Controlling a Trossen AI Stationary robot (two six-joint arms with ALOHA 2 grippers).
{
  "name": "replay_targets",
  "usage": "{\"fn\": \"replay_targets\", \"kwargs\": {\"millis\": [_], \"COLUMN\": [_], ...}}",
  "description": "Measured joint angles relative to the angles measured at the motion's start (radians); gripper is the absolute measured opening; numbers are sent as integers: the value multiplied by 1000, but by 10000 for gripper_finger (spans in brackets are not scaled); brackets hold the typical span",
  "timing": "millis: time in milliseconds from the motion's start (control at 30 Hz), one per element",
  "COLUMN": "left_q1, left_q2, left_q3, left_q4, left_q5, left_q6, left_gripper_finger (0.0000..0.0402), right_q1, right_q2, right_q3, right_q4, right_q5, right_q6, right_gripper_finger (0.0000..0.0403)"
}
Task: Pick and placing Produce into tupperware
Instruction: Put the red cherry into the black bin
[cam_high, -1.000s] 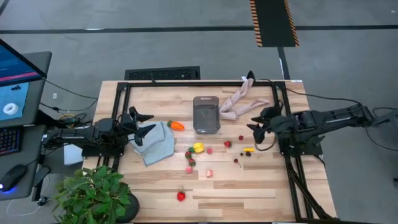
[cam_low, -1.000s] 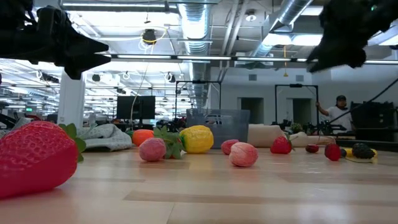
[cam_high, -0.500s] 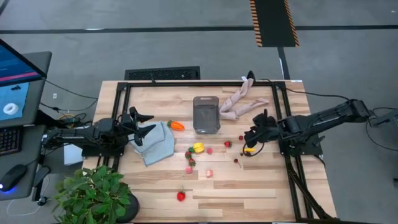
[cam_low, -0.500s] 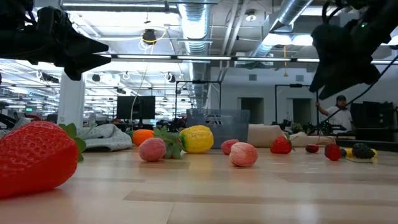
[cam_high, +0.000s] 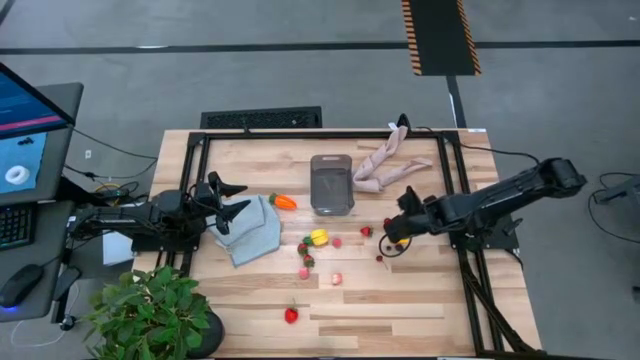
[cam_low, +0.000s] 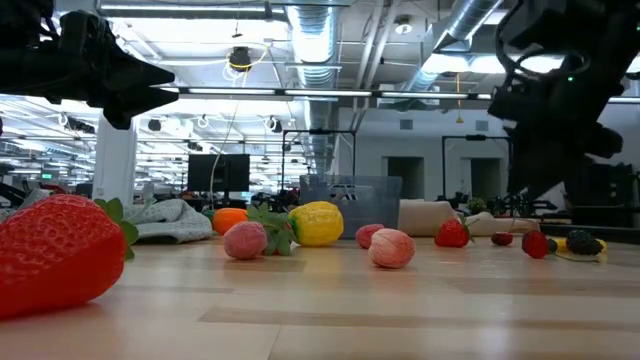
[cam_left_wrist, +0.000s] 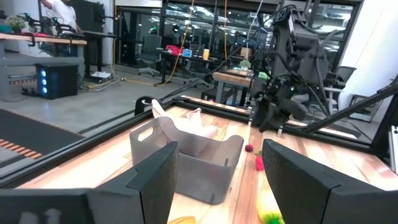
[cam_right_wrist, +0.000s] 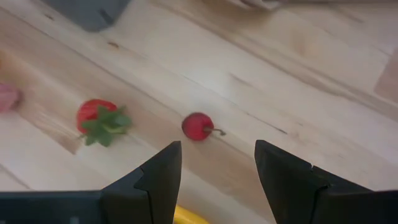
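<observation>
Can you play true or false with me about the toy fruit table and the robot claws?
1. The tupperware has fruit inside. False: it looks empty.
2. The right claw is open, over the table near a small red cherry. True.
3. The carrot lies between the grey cloth and the tupperware. True.
4. The left claw holds a strawberry. False: it is open and holds nothing.
5. The lemon sits on the cloth. False: it lies on the bare wooden table.
</observation>
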Motion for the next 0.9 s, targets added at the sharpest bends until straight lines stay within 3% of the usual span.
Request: {"fn": "replay_targets", "kwargs": {"millis": [533,900], "left_q1": [0,0], "left_q2": [0,0], "left_q3": [0,0], "left_q4": [0,0], "left_q5": [-15,-26], "left_q6": [-9,-9], "left_gripper_finger": [222,222], "right_q1": [-5,-34], "right_q2": [130,129], "right_q3": [-1,-1], "right_q4": [72,106], "right_q5": [0,22], "right_q6": [-9,-53], "right_gripper_finger": [224,160]}}
